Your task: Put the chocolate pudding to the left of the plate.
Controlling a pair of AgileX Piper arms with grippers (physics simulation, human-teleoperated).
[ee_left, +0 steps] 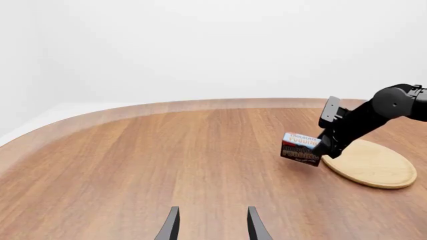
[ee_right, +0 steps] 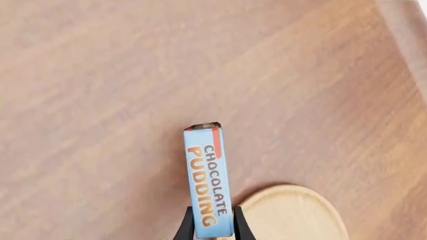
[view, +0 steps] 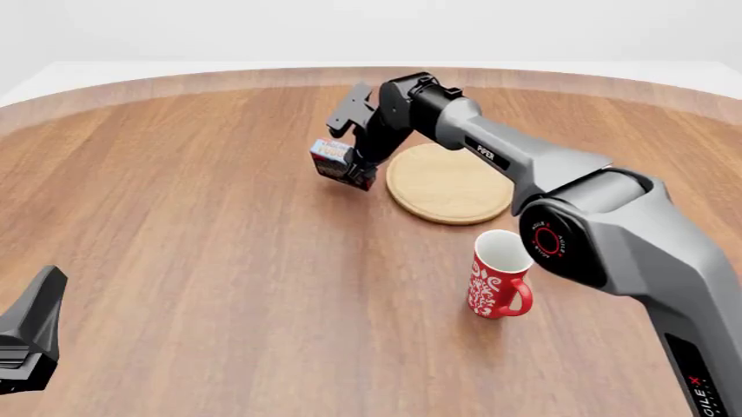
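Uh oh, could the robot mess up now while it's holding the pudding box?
Maybe. The right gripper pinches only one end of the chocolate pudding, so the box might tip or slip out. It also hangs very close to the plate, so it could come down on the rim instead of the table to the plate's left.

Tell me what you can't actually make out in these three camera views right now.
- Whether the chocolate pudding touches the table: unclear in the front view, and the right wrist view looks straight down.
- Right pincer: its fingers run off the right wrist view's edge; the front view shows it behind the arm and box.
- Left arm: cut off by the front view's edge.
- Plate: partly out of frame in the right wrist view.
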